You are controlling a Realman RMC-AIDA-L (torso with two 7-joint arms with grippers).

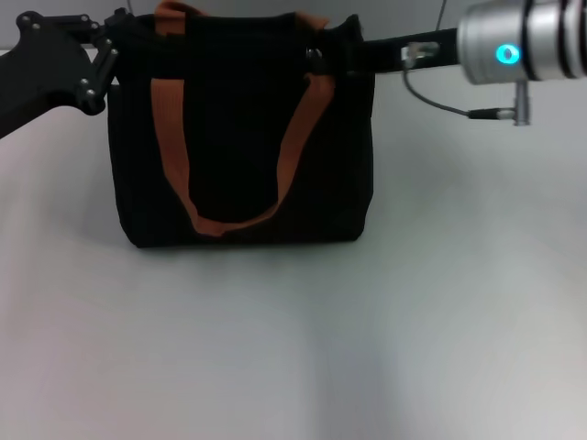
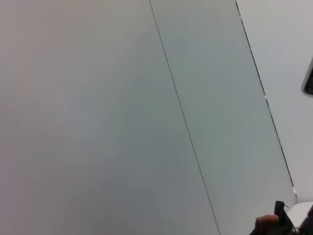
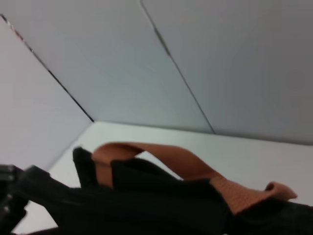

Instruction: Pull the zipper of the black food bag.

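Note:
The black food bag (image 1: 240, 137) stands upright at the table's far middle, one of its rust-brown strap handles (image 1: 170, 137) hanging down its front. My left gripper (image 1: 108, 50) is against the bag's top left corner. My right gripper (image 1: 323, 57) reaches in from the right along the bag's top rim and ends beside the right end of the handle. A small grey glint (image 1: 315, 57) shows at its tip; I cannot tell if it is the zipper pull. The right wrist view shows the bag's top (image 3: 146, 200) and a handle (image 3: 161, 156).
The silver wrist of the right arm (image 1: 523, 41), with a lit blue ring and a thin cable, hangs beyond the bag's right side. The grey table (image 1: 293, 348) stretches in front of the bag. The left wrist view shows mostly wall panels.

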